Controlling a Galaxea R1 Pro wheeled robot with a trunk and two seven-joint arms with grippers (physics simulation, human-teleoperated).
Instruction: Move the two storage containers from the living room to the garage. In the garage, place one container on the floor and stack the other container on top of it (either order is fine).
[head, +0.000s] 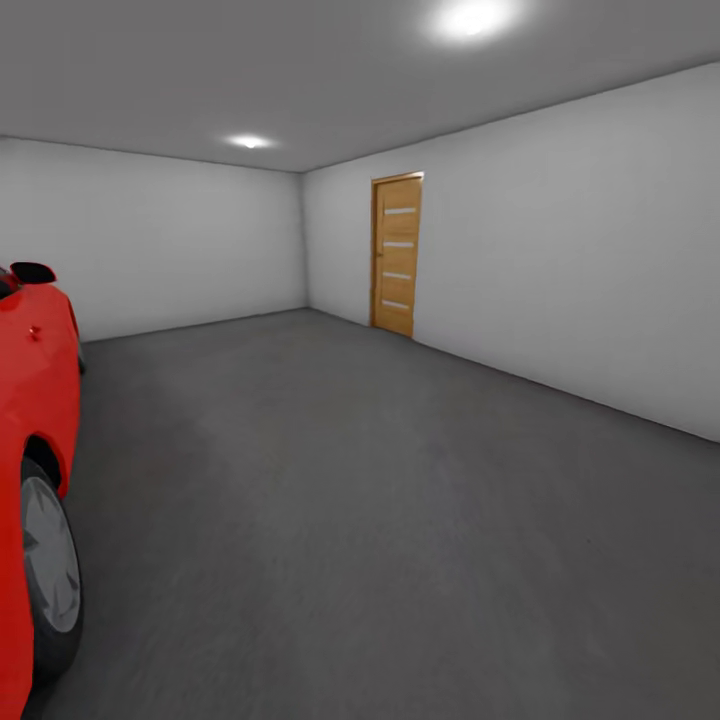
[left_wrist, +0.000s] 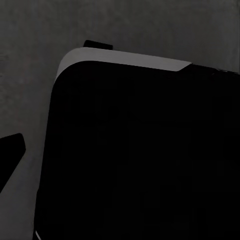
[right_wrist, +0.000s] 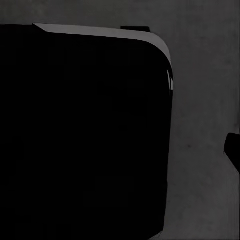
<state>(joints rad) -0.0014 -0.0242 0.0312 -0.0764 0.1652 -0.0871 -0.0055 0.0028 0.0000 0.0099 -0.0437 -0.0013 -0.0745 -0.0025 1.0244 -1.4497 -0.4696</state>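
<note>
I saw the garage floor (head: 380, 500), a red car (head: 30, 420), a wooden door (head: 397, 255); I couldn't tell either gripper's finger state, and read no writing

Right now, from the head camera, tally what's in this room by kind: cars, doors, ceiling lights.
Cars: 1, a red car at the left edge, partly cut off.
Doors: 1, a wooden door in the right wall.
Ceiling lights: 2, the near light and the far light.
Total: 4.
</note>
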